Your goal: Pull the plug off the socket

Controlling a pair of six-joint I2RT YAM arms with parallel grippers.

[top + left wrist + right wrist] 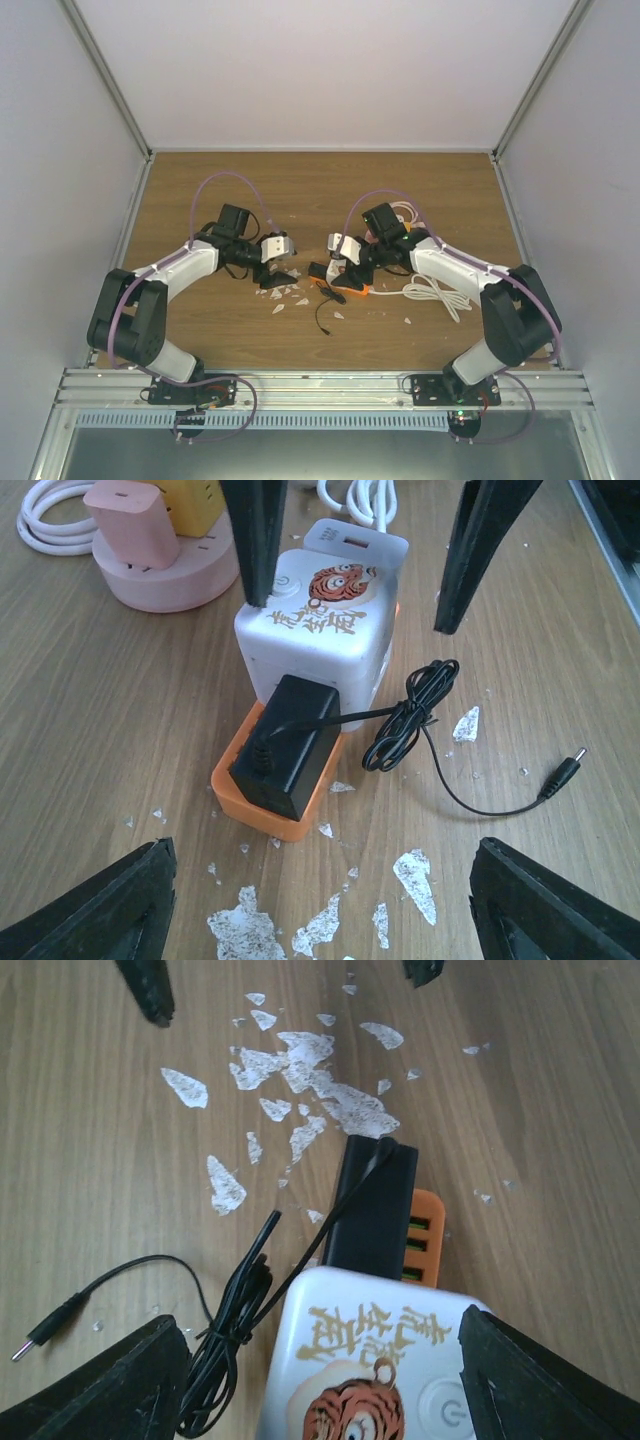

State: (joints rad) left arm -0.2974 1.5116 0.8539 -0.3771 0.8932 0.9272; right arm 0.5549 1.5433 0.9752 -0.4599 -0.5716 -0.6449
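For the left gripper [322, 852]: spread wide, holding nothing, low over the brown wooden table [110, 740]. Straight ahead of it, centred between its fingers [100, 910] and untouched: the black rectangular plastic plug [290, 745], seated in the near side of the white cube-shaped socket with a tiger print [320, 630], above an orange plastic base [262, 815]. Off toward its right-hand finger, a bundled thin black cord [410, 718] trailing from the plug. For the right gripper [320, 1320]: likewise wide, straddling the cube from the far side, gripping nothing; touching its walls or not, cannot tell. Reads as the approach step, with bracing and grasp both pending. Next, probably: close the right fingers on the cube to pin it, advance the left, pinch the plug's flanks, pull straight back toward the left wrist, minding the cord
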